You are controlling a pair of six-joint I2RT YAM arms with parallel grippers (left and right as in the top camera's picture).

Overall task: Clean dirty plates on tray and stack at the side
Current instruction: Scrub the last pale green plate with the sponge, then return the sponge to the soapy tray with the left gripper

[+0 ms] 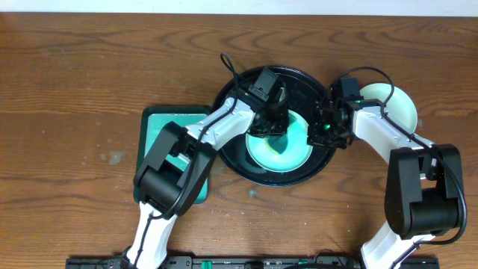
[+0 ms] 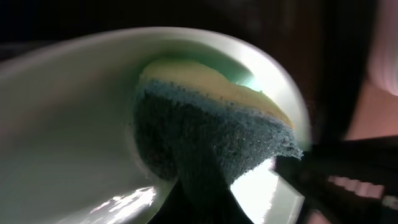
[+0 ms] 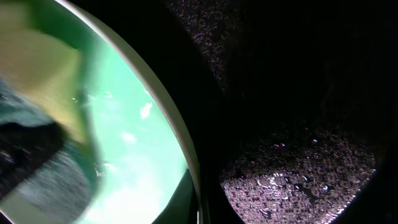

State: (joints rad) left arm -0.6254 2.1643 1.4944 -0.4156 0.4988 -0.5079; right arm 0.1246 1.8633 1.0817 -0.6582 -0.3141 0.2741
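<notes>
A pale mint plate [image 1: 297, 155] lies on the round black tray [image 1: 230, 160]. My left gripper [image 1: 274, 123] is shut on a blue and yellow sponge [image 2: 205, 137] and presses it onto the plate [image 2: 62, 124]; its fingers [image 2: 205, 202] show only as dark shapes. My right gripper [image 1: 322, 134] is at the plate's right edge. In the right wrist view, one dark finger [image 3: 202, 199] lies against the plate's rim [image 3: 180, 134], so it seems shut on it. The tray floor [image 3: 298, 174] is wet. A second plate [image 1: 396, 104] lies on the table right of the tray.
A teal rectangular tray [image 1: 160, 123] with black edges lies left of the black tray, partly under my left arm. The brown wooden table [image 1: 75, 75] extends on all sides. A small pale smear [image 1: 116, 158] marks the wood at left.
</notes>
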